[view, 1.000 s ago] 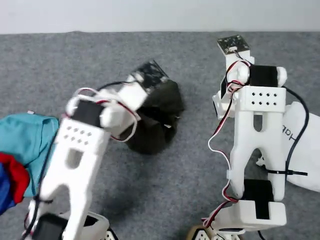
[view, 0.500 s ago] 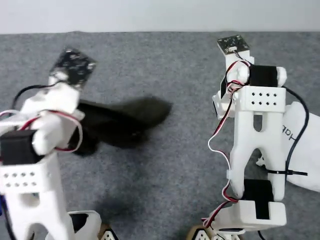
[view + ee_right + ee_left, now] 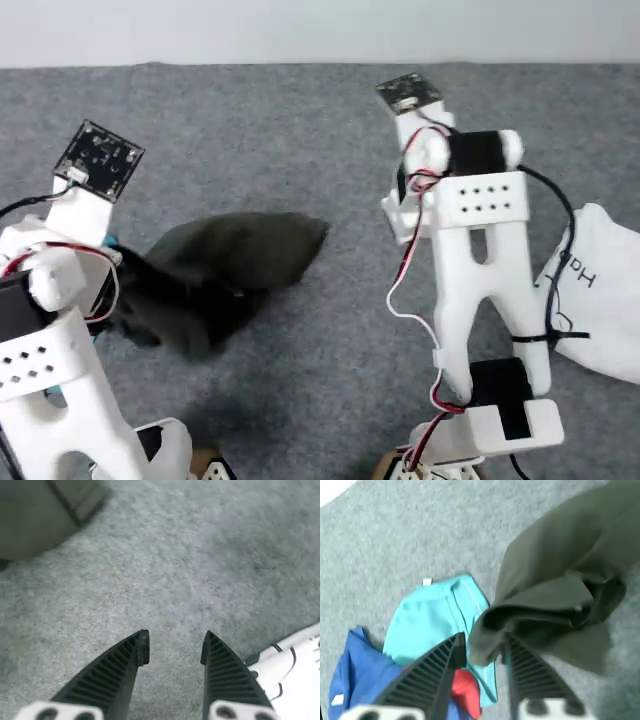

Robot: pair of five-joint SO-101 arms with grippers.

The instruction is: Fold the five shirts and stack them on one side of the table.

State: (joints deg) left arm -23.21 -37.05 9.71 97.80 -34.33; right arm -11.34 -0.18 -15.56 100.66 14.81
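L gripper [image 3: 482,652] is opening to release a bunched fold of the dark olive crumpled cloth shirt [image 3: 235,260]. The rest of it slumps on the grey felt-like surface [image 3: 300,130], left of centre. Right by that grip there's a pile: turquoise cloth shirt [image 3: 437,615], blue cloth shirt [image 3: 355,680] and red cloth shirt [image 3: 465,690], all touching. R gripper [image 3: 172,652] hangs released, jaws apart, over bare surface w/ a corner of the olive shirt nearby. White cloth shirt w/ print [image 3: 600,290] lies at the right edge, by the R arm.
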